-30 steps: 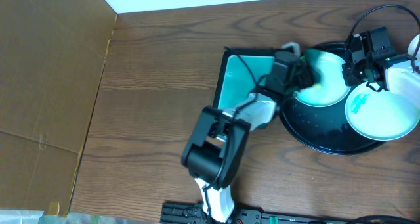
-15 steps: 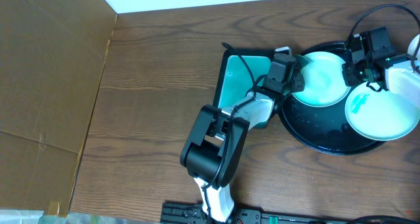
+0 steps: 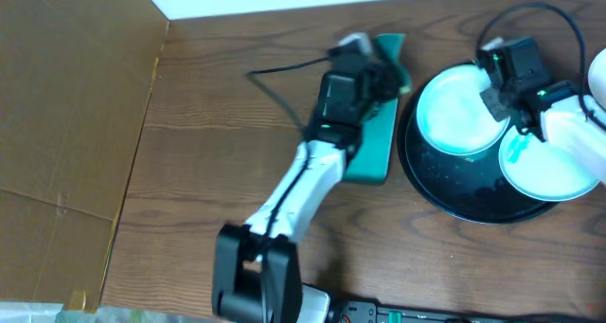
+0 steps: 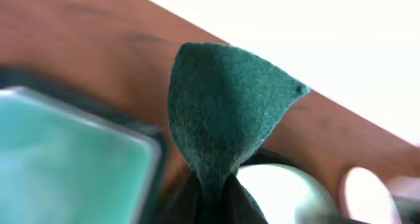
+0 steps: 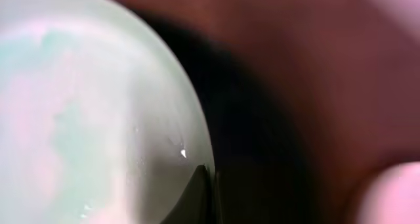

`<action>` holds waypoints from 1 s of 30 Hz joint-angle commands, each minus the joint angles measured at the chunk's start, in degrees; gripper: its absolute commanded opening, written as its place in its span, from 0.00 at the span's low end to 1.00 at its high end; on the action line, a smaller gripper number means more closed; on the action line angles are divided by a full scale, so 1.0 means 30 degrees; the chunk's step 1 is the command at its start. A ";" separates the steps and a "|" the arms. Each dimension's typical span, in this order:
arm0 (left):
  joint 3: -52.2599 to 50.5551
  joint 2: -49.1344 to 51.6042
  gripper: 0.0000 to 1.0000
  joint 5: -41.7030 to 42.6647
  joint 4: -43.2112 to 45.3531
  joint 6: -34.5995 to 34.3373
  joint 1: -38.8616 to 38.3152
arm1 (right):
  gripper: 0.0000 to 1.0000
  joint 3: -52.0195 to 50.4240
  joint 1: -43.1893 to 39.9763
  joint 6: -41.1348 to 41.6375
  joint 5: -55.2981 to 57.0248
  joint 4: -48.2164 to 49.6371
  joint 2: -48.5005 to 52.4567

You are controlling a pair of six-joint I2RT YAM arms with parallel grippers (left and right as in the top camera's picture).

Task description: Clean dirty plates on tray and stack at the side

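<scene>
The black tray (image 3: 445, 195) lies at the right. A pale mint plate (image 3: 453, 115) sits in its far left part; a second pale plate (image 3: 559, 171) with a teal smear overlaps the tray's right side. A white plate (image 3: 598, 72) is cut off at the right edge. My right gripper (image 3: 500, 88) is shut on the mint plate's rim; the right wrist view shows the jaws (image 5: 209, 184) pinching that rim (image 5: 164, 86). My left gripper (image 3: 379, 69) is shut on a dark green sponge (image 3: 392, 50), held in the air left of the tray. The sponge (image 4: 223, 112) sticks up from the jaws (image 4: 211, 196).
A rectangular teal dish (image 3: 374, 148) lies just left of the tray, under my left arm; it also shows in the left wrist view (image 4: 65, 158). A brown cardboard panel (image 3: 66, 124) covers the table's left side. A white wall edge runs along the back.
My left gripper lifted the sponge off the mint plate and swung left and back, over the teal dish's far end. My right gripper shifted slightly left, still on the plate rim.
</scene>
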 commanded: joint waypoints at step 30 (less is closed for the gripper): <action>-0.0102 -0.0408 0.07 -0.2062 -0.7278 0.0211 0.3781 | 0.01 -0.0051 0.3599 -0.8983 1.2932 0.3774 -0.2375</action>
